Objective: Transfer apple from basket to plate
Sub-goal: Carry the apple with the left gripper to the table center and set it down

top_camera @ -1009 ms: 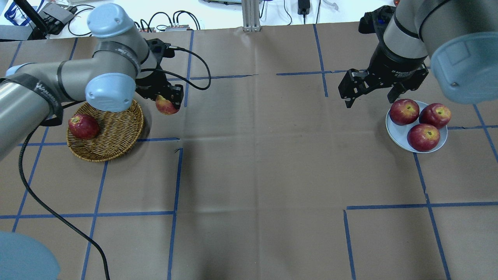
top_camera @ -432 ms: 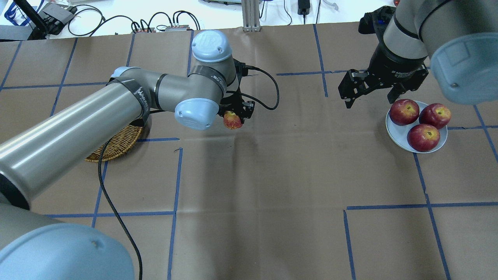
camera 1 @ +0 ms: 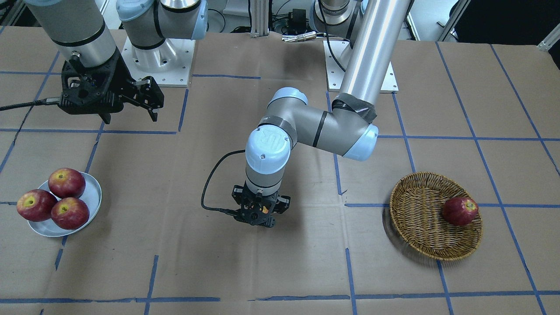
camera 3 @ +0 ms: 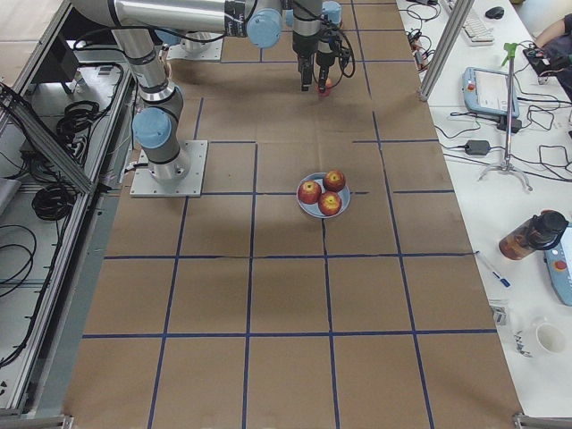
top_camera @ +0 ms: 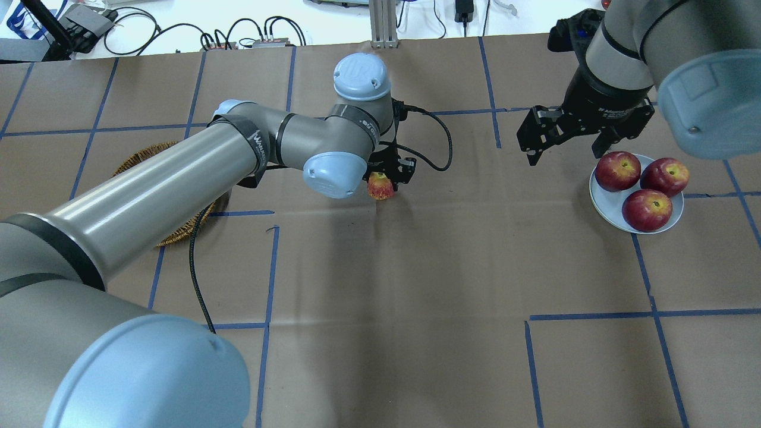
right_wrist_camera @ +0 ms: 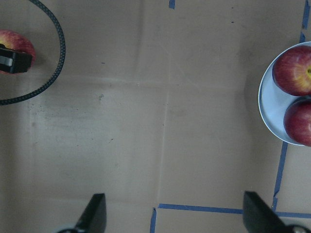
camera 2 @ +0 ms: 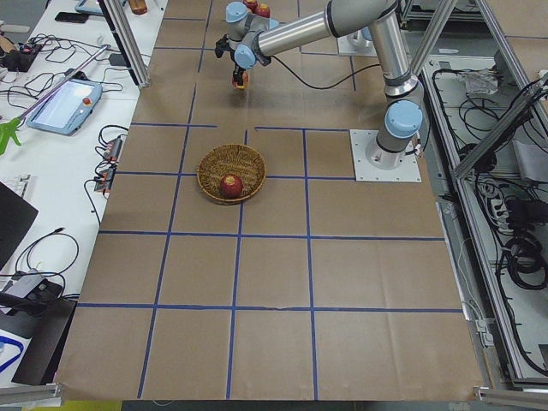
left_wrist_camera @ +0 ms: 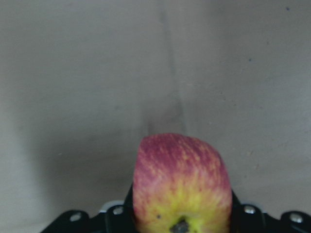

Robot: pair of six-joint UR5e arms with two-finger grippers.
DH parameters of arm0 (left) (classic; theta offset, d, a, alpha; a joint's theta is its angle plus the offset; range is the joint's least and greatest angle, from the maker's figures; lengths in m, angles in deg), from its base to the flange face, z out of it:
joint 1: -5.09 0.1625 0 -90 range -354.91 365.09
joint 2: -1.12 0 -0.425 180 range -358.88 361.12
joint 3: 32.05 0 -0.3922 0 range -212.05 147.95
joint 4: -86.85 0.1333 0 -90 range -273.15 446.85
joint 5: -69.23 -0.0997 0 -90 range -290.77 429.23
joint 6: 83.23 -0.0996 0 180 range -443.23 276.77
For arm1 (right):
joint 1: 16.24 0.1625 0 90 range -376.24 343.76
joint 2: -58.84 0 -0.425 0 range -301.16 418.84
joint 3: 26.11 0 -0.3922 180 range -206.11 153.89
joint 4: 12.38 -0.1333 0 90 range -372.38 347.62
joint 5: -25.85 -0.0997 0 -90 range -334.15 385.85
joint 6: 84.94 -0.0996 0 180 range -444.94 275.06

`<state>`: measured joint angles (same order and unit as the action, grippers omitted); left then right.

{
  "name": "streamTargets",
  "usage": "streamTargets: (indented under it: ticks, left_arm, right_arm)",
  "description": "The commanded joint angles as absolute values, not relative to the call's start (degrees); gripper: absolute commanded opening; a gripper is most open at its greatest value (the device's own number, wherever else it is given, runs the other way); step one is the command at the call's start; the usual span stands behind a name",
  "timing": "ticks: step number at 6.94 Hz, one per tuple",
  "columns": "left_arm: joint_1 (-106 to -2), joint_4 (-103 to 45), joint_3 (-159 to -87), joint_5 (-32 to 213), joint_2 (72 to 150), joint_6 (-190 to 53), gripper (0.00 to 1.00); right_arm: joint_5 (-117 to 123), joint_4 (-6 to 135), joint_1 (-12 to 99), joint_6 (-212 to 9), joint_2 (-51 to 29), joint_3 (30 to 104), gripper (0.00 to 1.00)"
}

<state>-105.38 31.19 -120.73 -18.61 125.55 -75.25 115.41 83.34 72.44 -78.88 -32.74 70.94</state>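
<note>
While dark apples (top_camera: 647,209) crowd plate (top_camera: 603,205), apple (top_camera: 380,186) gripped

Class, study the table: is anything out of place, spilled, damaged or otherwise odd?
Nothing is spilled or damaged. One oddity: the plate already holds three red apples that nearly fill it, leaving little bare room for the apple held in the left gripper over mid-table.

I see a brown-papered table (camera 1: 280,271) marked with blue tape lines (camera 1: 437,138). In the front-facing view, the basket (camera 1: 415,214) sits lower right and the plate (camera 1: 93,193) lower left.
</note>
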Motion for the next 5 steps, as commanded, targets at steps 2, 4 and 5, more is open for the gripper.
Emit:
streamTargets:
  ticks: [2,4,5]
  left_arm:
    - [-106.44,31.04,-121.08,-18.84,125.84,-75.15,0.95]
    - [-106.18,29.74,-120.92,-18.84,124.61,-75.15,0.99]
    - [-105.74,27.46,-120.04,-19.01,123.30,-75.32,0.99]
  right_arm:
    - [115.41,83.34,72.44,-78.88,-32.74,70.83,1.00]
    - [115.41,83.34,72.44,-78.88,-32.74,70.83,1.00]
    - [115.41,83.34,72.44,-78.88,-32.74,70.83,1.00]
